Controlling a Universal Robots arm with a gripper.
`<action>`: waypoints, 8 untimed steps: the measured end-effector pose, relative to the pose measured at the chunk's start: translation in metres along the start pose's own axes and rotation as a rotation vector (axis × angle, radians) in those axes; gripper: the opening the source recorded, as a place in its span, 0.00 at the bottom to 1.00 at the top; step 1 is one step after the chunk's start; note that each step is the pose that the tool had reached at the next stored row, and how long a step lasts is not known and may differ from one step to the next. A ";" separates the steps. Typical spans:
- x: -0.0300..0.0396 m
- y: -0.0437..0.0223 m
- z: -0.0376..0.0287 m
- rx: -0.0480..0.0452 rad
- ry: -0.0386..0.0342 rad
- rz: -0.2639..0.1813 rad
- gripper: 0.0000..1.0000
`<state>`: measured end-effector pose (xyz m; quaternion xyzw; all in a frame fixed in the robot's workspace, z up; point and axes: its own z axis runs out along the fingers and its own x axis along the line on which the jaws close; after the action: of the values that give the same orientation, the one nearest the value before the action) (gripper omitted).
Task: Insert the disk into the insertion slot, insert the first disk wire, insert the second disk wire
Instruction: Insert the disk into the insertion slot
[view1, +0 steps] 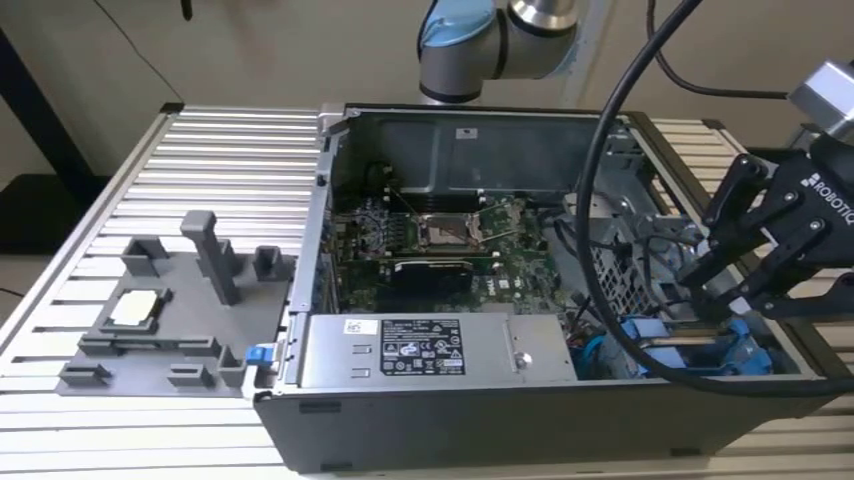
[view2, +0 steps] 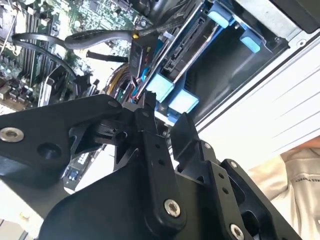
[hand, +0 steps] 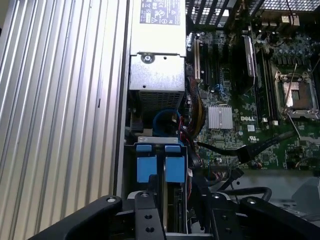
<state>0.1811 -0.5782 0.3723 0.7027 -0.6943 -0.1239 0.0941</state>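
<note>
Gripper hanging open over the disk at the case's drive corner.

At the exterior view's left, a grey fixture tray is sitting on the ribbed table. Beside it the open computer case is showing the power-supply box and the motherboard. Further right, the disk is standing on edge in the insertion slot, its blue carrier end facing the gripper; seating depth unreadable. The fingers are only part open and gripping nothing. Judgement: the disk is looking rigid, dense and shock-sensitive, and its plastic frame slightly springy. Best held across the blue carrier's sides, never on the label face or circuit board.
</note>
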 end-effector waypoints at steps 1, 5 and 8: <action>-0.0002 0.0010 -0.0031 0.0000 -0.0003 0.000 0.41; -0.0010 0.0065 -0.0201 0.0000 0.0010 0.001 0.41; -0.0015 0.0095 -0.0290 0.0037 0.0014 0.000 0.41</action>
<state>0.1809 -0.5780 0.4029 0.7028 -0.6946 -0.1221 0.0933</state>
